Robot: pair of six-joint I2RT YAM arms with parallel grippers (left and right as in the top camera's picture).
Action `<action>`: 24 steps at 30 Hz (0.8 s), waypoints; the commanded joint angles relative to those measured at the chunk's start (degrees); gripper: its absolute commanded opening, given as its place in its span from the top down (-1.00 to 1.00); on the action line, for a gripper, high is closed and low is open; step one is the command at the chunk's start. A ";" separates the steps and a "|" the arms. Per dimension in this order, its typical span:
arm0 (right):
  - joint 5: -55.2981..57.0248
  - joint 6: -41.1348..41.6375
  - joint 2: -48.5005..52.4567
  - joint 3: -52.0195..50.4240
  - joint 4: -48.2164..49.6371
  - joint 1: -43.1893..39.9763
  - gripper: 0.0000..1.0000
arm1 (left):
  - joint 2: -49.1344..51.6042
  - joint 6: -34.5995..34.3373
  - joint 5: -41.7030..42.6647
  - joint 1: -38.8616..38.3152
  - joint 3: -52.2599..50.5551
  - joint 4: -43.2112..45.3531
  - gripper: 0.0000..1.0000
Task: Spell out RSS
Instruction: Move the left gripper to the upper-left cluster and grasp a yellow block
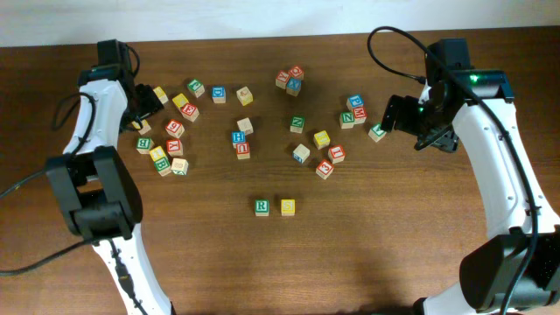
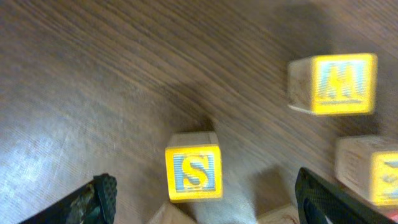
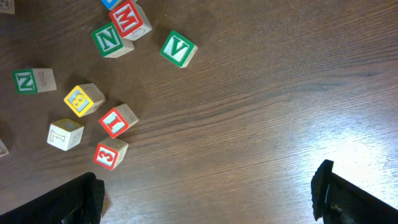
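We judge the S cube (image 2: 193, 174) an easy thing to carry: a small wooden block, light and stiff, with nothing to crush. Its smooth faces could still let it twist if the pads catch an edge, so we would take it squarely on two opposite side faces, low enough that it cannot pivot. Its upper face has a bright yellow border and a yellow S on a pale, bluish ground, and the sides are bare wood. In the left wrist view it sits on the table (image 2: 93, 81) toward 6 o'clock, between the fingers of the left gripper (image 2: 204, 186). The jaws stand wide with a gap on each side of the cube, so nothing is held. The cube lies closer to the finger at 8 o'clock than to the one at 4 o'clock. Two more yellow cubes crowd it, one (image 2: 333, 84) at 2 o'clock and one (image 2: 373, 169) at 3 o'clock, so the far finger has little room. From overhead, the R cube (image 1: 262, 206), green with a white letter, lies at 6 o'clock of the table, and a yellow cube (image 1: 288, 206) sits just beside it at its 3 o'clock. That letter is too small for us to read. The right gripper (image 3: 208, 196) hangs wide apart over bare wood, holding nothing.
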 commanded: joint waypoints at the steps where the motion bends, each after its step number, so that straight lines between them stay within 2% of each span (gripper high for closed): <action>1: 0.92 -0.52 -0.28 0.52 0.15 -0.31 -0.97 | 3.37 0.33 -1.95 0.98 0.81 0.74 -0.45; 2: 0.92 -0.52 -0.28 0.52 0.15 -0.33 -0.97 | 3.58 -0.50 -1.95 1.22 0.76 0.72 -0.33; 3: 0.92 -0.52 -0.28 0.52 0.15 -0.33 -0.97 | 3.67 -0.68 -1.77 1.42 0.70 0.72 -0.32; 7: 0.92 -0.52 -0.28 0.52 0.15 -0.33 -0.97 | 3.67 -0.79 -1.46 1.57 0.66 1.16 -0.41; 10: 0.92 -0.52 -0.28 0.52 0.15 -0.33 -0.97 | 3.69 -0.79 -1.53 1.57 0.26 1.86 -0.41; 12: 0.92 -0.52 -0.28 0.52 0.15 -0.33 -0.97 | 3.69 -0.79 -1.51 1.57 0.00 2.71 -0.34; 17: 0.92 -0.52 -0.28 0.52 0.15 -0.31 -0.97 | 3.69 -0.79 -1.51 1.57 -0.04 3.08 0.07; 24: 0.92 -0.52 -0.28 0.52 0.15 -0.33 -0.97 | 3.69 -0.79 -1.51 1.57 -0.63 3.45 0.09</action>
